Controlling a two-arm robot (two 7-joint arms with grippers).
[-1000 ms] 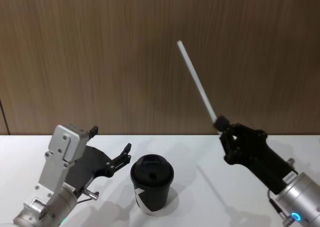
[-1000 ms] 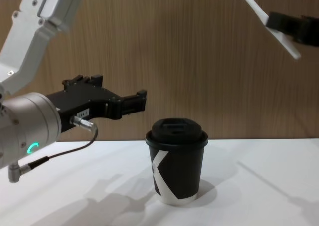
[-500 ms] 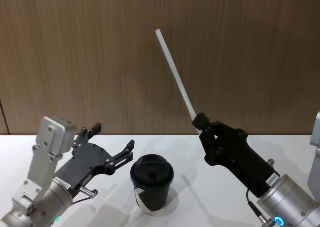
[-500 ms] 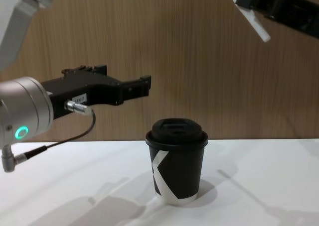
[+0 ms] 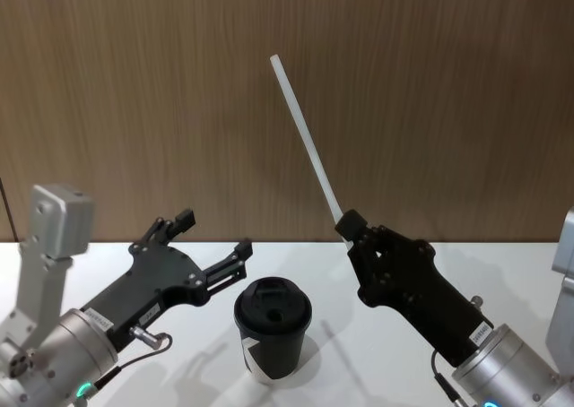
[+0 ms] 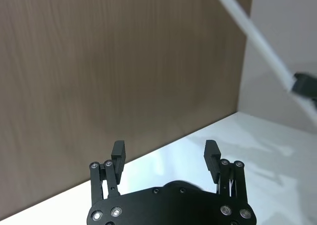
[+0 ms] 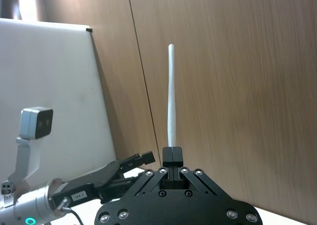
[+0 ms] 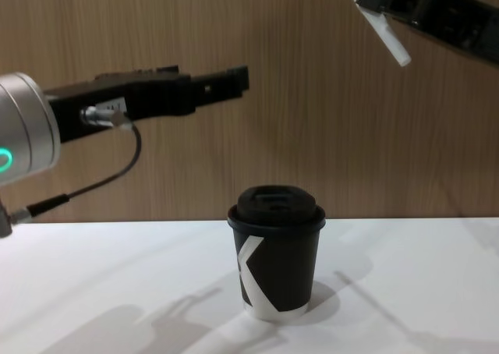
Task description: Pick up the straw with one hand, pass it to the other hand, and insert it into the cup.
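Right pincer [image 5: 352, 228] clamping one straw [image 5: 305, 138], left pincer [image 5: 213, 232] spread, one cup [image 5: 272, 331]

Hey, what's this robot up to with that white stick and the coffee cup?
The right gripper holds a white straw near its lower end, tilted up in the air. The left gripper hangs open, above and to the left of the black lidded cup, which stands on the white table. The straw is not yet handed over or in the cup.
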